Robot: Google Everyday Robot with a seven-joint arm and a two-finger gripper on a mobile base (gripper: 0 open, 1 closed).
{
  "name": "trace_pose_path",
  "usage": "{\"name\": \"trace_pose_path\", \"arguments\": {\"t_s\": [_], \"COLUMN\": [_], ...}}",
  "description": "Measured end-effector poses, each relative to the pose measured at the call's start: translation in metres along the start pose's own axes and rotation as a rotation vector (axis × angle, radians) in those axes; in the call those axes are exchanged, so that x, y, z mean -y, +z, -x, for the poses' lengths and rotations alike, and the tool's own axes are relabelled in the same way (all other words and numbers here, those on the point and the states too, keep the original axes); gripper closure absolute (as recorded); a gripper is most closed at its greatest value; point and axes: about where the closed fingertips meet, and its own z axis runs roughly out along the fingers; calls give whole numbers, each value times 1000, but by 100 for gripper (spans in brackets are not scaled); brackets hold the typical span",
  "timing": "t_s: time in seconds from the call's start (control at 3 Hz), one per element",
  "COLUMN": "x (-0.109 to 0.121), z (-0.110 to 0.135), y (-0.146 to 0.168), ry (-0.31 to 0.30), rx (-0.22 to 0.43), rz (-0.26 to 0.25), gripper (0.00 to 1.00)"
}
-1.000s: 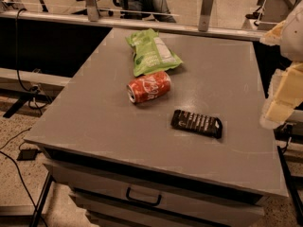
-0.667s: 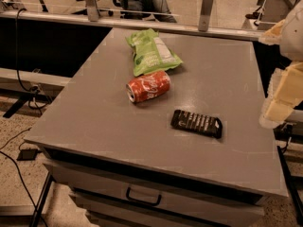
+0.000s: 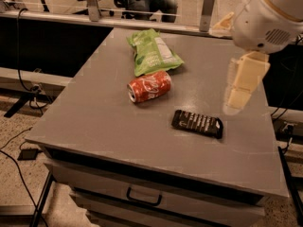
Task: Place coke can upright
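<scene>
Main change: the tool [image 3: 236, 98] has been swung in from the right edge and is now hung over the right part of the surface [image 3: 104, 122], above and just right of the black snack bar wrapper [image 3: 197, 123]. The tool is spread wide. Nothing is being held by it, that much is clear.

The coke can [image 3: 149, 85] hasn't been budged at all. It's left lying on its side around the middle of the surface, just below the green chip bag [image 3: 151, 51], possibly touching the bag's edge. It's well apart from the tool.

So for the task, only the approach looks to have been started. The can isn't grasped yet, never mind stood up.

Orientation: the long axis is laid flat along the surface, running lower-left to upper-right in the view. The silver top is pointed at the lower-left, toward the near-left side, and the base is aimed up toward the chip bag. A sideways reach left and a tip-up would probably be needed.
</scene>
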Motion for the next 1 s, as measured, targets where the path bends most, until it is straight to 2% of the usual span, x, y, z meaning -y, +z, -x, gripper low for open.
{"name": "trace_pose_path", "arguments": {"t_s": [0.33,0.67,1.0], "x": [20,34,45], "z": [70,111,129], "y": [43,79,114], "ry": [-173,-259,-261], "rx": [41,42,5], "rz": [77,133,183], "gripper": [0,0,0]}}
